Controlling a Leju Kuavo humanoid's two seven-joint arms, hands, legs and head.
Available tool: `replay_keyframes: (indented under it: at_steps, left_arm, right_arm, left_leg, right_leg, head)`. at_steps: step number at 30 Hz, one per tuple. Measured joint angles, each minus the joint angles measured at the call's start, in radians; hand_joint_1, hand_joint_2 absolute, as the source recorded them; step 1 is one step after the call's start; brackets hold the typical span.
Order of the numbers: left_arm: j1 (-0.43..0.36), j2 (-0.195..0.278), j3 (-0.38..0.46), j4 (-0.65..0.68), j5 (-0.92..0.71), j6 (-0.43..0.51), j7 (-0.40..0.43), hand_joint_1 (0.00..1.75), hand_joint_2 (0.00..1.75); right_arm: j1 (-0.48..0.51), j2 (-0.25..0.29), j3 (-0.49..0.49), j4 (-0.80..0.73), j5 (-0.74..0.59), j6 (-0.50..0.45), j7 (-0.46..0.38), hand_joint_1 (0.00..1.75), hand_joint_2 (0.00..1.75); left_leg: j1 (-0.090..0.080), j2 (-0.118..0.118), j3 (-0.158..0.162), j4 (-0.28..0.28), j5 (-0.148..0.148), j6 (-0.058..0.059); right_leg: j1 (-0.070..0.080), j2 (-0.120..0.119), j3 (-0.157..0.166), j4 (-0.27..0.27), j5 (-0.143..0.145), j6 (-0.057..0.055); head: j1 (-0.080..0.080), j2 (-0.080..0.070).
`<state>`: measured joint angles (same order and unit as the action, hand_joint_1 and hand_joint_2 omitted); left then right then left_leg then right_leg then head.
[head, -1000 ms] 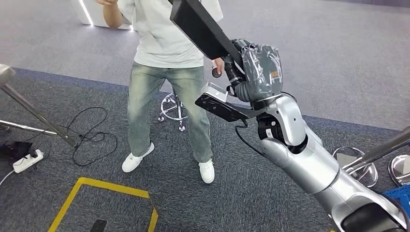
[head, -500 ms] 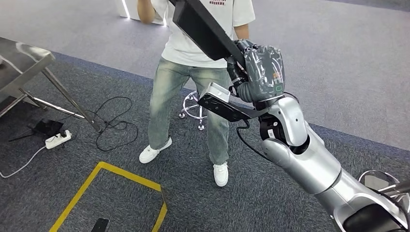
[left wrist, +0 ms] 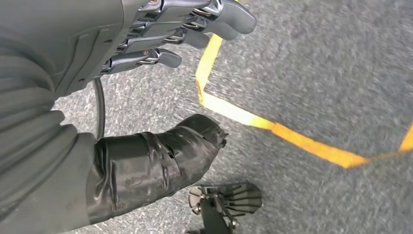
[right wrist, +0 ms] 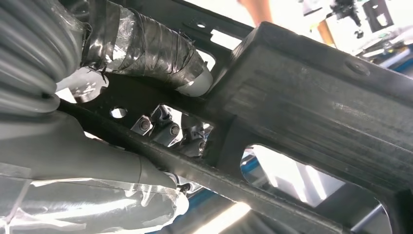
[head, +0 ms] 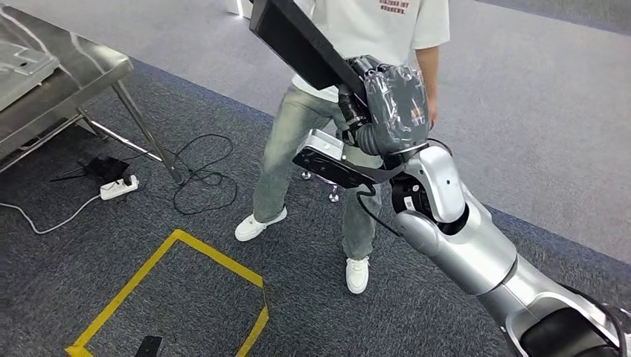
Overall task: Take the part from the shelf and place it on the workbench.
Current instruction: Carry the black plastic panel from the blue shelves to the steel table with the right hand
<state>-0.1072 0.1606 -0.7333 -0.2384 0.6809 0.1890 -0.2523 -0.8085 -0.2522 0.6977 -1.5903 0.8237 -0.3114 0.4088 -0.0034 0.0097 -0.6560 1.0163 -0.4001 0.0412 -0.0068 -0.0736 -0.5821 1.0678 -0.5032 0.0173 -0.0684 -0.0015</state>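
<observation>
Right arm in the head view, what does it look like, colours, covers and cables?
The right arm has glossy silver rounded shells with black joints. The right hand wears a grey cover under clear plastic wrap, with a ribbed grey wrist cuff. A thin black cable loops beside the forearm.

Grey carpet [head: 111,245] w/ yellow tape [head: 201,251]

Long black moulded part [head: 298,46] with cut-outs, tilted, raised in the right hand [head: 391,104]

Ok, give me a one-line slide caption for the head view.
Right robot hand carries the black part raised, a person standing just beyond, steel workbench at left.
</observation>
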Motion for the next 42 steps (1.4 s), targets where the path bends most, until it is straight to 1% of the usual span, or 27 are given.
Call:
replay_keyframes:
  at_steps: [2, 4, 5, 6, 7, 9, 11, 13, 14, 15, 17, 18, 20, 21, 22, 24, 26, 29, 31, 33, 34, 35, 36, 38, 39, 41, 42]
  left_arm:
    - [-0.002, 0.001, 0.000, 0.000, -0.005, 0.004, 0.004, 0.00, 1.75]
    - [-0.004, 0.003, 0.000, 0.000, -0.013, 0.011, 0.011, 0.00, 1.75]
    - [-0.004, 0.004, 0.000, 0.000, -0.014, 0.014, 0.015, 0.00, 1.75]
    - [-0.003, 0.005, 0.000, 0.000, -0.014, 0.017, 0.017, 0.00, 1.75]
    - [-0.003, 0.006, 0.000, 0.000, -0.011, 0.020, 0.018, 0.00, 1.75]
    - [-0.002, 0.010, 0.000, 0.000, -0.001, 0.028, 0.019, 0.00, 1.75]
    - [-0.004, 0.019, 0.000, 0.000, 0.007, 0.036, 0.019, 0.00, 1.75]
    - [-0.001, 0.029, 0.000, 0.001, 0.010, 0.042, 0.022, 0.00, 1.75]
    - [0.002, 0.033, 0.000, 0.001, 0.011, 0.044, 0.024, 0.00, 1.75]
    - [0.004, 0.036, 0.000, 0.001, 0.011, 0.045, 0.025, 0.00, 1.75]
    - [0.003, 0.040, 0.000, 0.002, 0.011, 0.047, 0.027, 0.00, 1.75]
    - [0.000, 0.041, 0.000, 0.002, 0.011, 0.048, 0.027, 0.00, 1.75]
    - [-0.001, 0.041, 0.000, 0.002, 0.011, 0.048, 0.028, 0.00, 1.75]
    - [0.000, 0.041, 0.000, 0.002, 0.011, 0.048, 0.028, 0.00, 1.75]
    - [0.000, 0.041, 0.000, 0.002, 0.012, 0.048, 0.028, 0.00, 1.75]
    - [0.000, 0.042, 0.000, 0.002, 0.012, 0.050, 0.027, 0.00, 1.75]
    - [-0.002, 0.043, 0.000, 0.002, 0.011, 0.051, 0.025, 0.00, 1.75]
    - [-0.001, 0.045, 0.000, 0.002, 0.010, 0.051, 0.017, 0.00, 1.75]
    - [0.002, 0.046, 0.000, 0.002, 0.009, 0.051, 0.013, 0.00, 1.75]
    - [0.000, 0.047, 0.000, 0.002, 0.008, 0.051, 0.011, 0.00, 1.75]
    - [-0.002, 0.047, 0.000, 0.002, 0.007, 0.051, 0.012, 0.00, 1.75]
    - [-0.002, 0.046, 0.000, 0.002, 0.005, 0.051, 0.013, 0.00, 1.75]
    - [-0.002, 0.046, 0.000, 0.002, 0.004, 0.051, 0.014, 0.00, 1.75]
    - [-0.002, 0.044, 0.000, 0.002, 0.003, 0.051, 0.017, 0.00, 1.75]
    - [-0.001, 0.044, 0.000, 0.002, 0.004, 0.051, 0.018, 0.00, 1.75]
    - [-0.002, 0.042, 0.000, 0.002, 0.006, 0.052, 0.019, 0.00, 1.75]
    - [-0.001, 0.041, 0.000, 0.002, 0.008, 0.053, 0.020, 0.00, 1.75]
  right_arm:
    - [0.002, 0.000, 0.000, -0.001, 0.001, -0.004, -0.001, 1.75, 1.75]
    - [0.010, 0.000, 0.000, -0.002, 0.002, -0.007, -0.003, 1.75, 1.75]
    - [0.017, 0.000, 0.000, -0.002, 0.003, -0.008, -0.003, 1.75, 1.75]
    - [0.021, 0.000, 0.000, -0.002, 0.004, -0.007, -0.003, 1.75, 1.75]
    - [0.024, 0.000, 0.000, -0.004, 0.006, -0.006, -0.003, 1.75, 1.75]
    - [0.025, -0.001, -0.001, -0.010, 0.009, -0.005, -0.002, 1.75, 1.75]
    - [0.026, -0.002, -0.002, -0.017, 0.013, -0.003, -0.002, 1.75, 1.75]
    - [0.026, -0.003, -0.003, -0.023, 0.015, 0.000, 0.000, 1.75, 1.75]
    - [0.026, -0.003, -0.003, -0.027, 0.017, 0.002, 0.002, 1.75, 1.75]
    - [0.025, -0.004, -0.003, -0.031, 0.017, 0.003, 0.005, 1.75, 1.75]
    - [0.024, -0.004, -0.006, -0.040, 0.018, 0.005, 0.009, 1.75, 1.75]
    - [0.023, -0.005, -0.008, -0.044, 0.018, 0.005, 0.010, 1.75, 1.75]
    - [0.025, -0.005, -0.011, -0.046, 0.018, 0.005, 0.011, 1.75, 1.75]
    - [0.026, -0.005, -0.011, -0.047, 0.018, 0.006, 0.011, 1.75, 1.75]
    - [0.027, -0.005, -0.012, -0.048, 0.018, 0.006, 0.011, 1.75, 1.75]
    - [0.028, -0.006, -0.013, -0.054, 0.018, 0.006, 0.012, 1.75, 1.75]
    - [0.026, -0.007, -0.017, -0.059, 0.018, 0.007, 0.015, 1.75, 1.75]
    - [0.026, -0.014, -0.022, -0.070, 0.018, 0.014, 0.021, 1.75, 1.75]
    - [0.027, -0.022, -0.029, -0.080, 0.018, 0.019, 0.026, 1.75, 1.75]
    - [0.029, -0.030, -0.036, -0.088, 0.018, 0.023, 0.030, 1.75, 1.75]
    - [0.032, -0.034, -0.039, -0.091, 0.018, 0.025, 0.032, 1.75, 1.75]
    - [0.036, -0.037, -0.041, -0.093, 0.018, 0.027, 0.034, 1.75, 1.75]
    - [0.041, -0.040, -0.042, -0.095, 0.018, 0.028, 0.035, 1.75, 1.75]
    - [0.047, -0.045, -0.046, -0.102, 0.021, 0.029, 0.038, 1.75, 1.75]
    - [0.048, -0.048, -0.048, -0.105, 0.023, 0.029, 0.038, 1.75, 1.75]
    - [0.047, -0.052, -0.051, -0.112, 0.030, 0.029, 0.036, 1.75, 1.75]
    - [0.046, -0.052, -0.051, -0.113, 0.033, 0.030, 0.034, 1.75, 1.75]
  left_leg:
    - [0.002, -0.019, 0.007, -0.005, 0.001, 0.010]
    - [0.001, -0.043, 0.008, -0.003, -0.002, 0.015]
    - [0.001, -0.057, 0.008, -0.001, -0.003, 0.015]
    - [0.001, -0.072, 0.009, 0.003, -0.006, 0.014]
    - [0.001, -0.086, 0.009, 0.008, -0.009, 0.011]
    - [0.003, -0.111, 0.005, 0.022, -0.017, 0.004]
    - [0.006, -0.134, -0.003, 0.029, -0.020, -0.007]
    - [0.011, -0.155, -0.008, 0.026, -0.018, -0.021]
    - [0.012, -0.146, -0.009, 0.029, -0.021, -0.026]
    - [0.011, -0.122, -0.017, 0.047, -0.031, -0.031]
    - [0.010, -0.056, -0.060, 0.134, -0.073, -0.040]
    - [0.013, -0.036, -0.093, 0.194, -0.098, -0.044]
    - [0.018, -0.022, -0.138, 0.271, -0.114, -0.050]
    - [0.020, -0.018, -0.136, 0.261, -0.099, -0.051]
    - [0.021, -0.011, -0.113, 0.216, -0.070, -0.051]
    - [0.015, 0.027, -0.045, 0.087, -0.021, -0.047]
    - [0.004, 0.047, -0.011, 0.021, -0.011, -0.034]
    - [0.001, 0.015, -0.004, 0.013, -0.013, -0.013]
    - [0.005, -0.004, 0.007, 0.004, -0.012, 0.000]
    - [0.005, -0.022, 0.012, 0.003, -0.014, 0.009]
    - [0.003, -0.034, 0.012, 0.004, -0.015, 0.012]
    - [0.002, -0.047, 0.014, 0.006, -0.017, 0.014]
    - [0.001, -0.062, 0.015, 0.008, -0.019, 0.015]
    - [0.000, -0.092, 0.018, 0.012, -0.023, 0.015]
    - [0.001, -0.105, 0.018, 0.014, -0.025, 0.012]
    - [0.005, -0.129, 0.011, 0.018, -0.025, 0.004]
    - [0.008, -0.140, 0.007, 0.018, -0.024, -0.002]
  right_leg:
    - [-0.003, 0.051, -0.052, 0.105, -0.050, 0.001]
    - [-0.003, 0.067, -0.125, 0.228, -0.089, 0.002]
    - [-0.002, 0.069, -0.147, 0.253, -0.084, 0.002]
    - [-0.003, 0.071, -0.148, 0.237, -0.057, 0.002]
    - [-0.003, 0.078, -0.131, 0.185, -0.017, 0.001]
    - [-0.008, 0.121, -0.078, 0.055, 0.047, -0.003]
    - [-0.010, 0.151, -0.051, -0.004, 0.060, -0.006]
    - [-0.007, 0.134, -0.042, -0.013, 0.059, -0.013]
    - [-0.007, 0.122, -0.036, -0.019, 0.061, -0.019]
    - [-0.007, 0.110, -0.031, -0.025, 0.062, -0.025]
    - [-0.006, 0.086, -0.022, -0.032, 0.061, -0.035]
    - [-0.004, 0.073, -0.020, -0.032, 0.060, -0.037]
    - [-0.003, 0.048, -0.018, -0.032, 0.055, -0.038]
    - [-0.002, 0.036, -0.016, -0.032, 0.052, -0.037]
    - [-0.002, 0.025, -0.014, -0.032, 0.050, -0.035]
    - [0.001, 0.005, -0.006, -0.032, 0.042, -0.028]
    - [0.004, -0.012, 0.000, -0.033, 0.035, -0.018]
    - [0.003, -0.032, 0.010, -0.034, 0.023, 0.001]
    - [-0.001, 0.001, -0.005, 0.012, -0.007, 0.009]
    - [-0.002, 0.049, -0.071, 0.137, -0.061, 0.010]
    - [-0.002, 0.060, -0.110, 0.202, -0.081, 0.010]
    - [-0.001, 0.066, -0.138, 0.243, -0.085, 0.009]
    - [0.000, 0.069, -0.148, 0.244, -0.068, 0.007]
    - [0.000, 0.086, -0.113, 0.142, 0.010, -0.002]
    - [-0.001, 0.111, -0.084, 0.074, 0.042, -0.007]
    - [-0.002, 0.149, -0.048, -0.013, 0.071, -0.011]
    - [-0.001, 0.154, -0.042, -0.025, 0.068, -0.012]
  head:
    - [0.002, 0.000]
    - [0.003, 0.000]
    - [0.003, 0.000]
    - [0.003, 0.000]
    - [0.003, 0.000]
    - [0.003, 0.000]
    - [0.003, 0.000]
    - [0.003, 0.000]
    - [0.003, 0.000]
    - [0.000, 0.000]
    - [-0.005, 0.000]
    - [-0.007, 0.000]
    - [-0.008, 0.000]
    - [-0.008, 0.000]
    - [-0.008, 0.000]
    - [-0.008, 0.000]
    - [-0.007, 0.000]
    - [-0.006, 0.000]
    - [-0.002, 0.000]
    - [0.004, 0.000]
    - [0.005, 0.000]
    - [0.005, 0.000]
    - [0.005, 0.000]
    - [0.006, 0.000]
    - [0.005, 0.000]
    - [0.004, 0.000]
    - [0.003, 0.000]
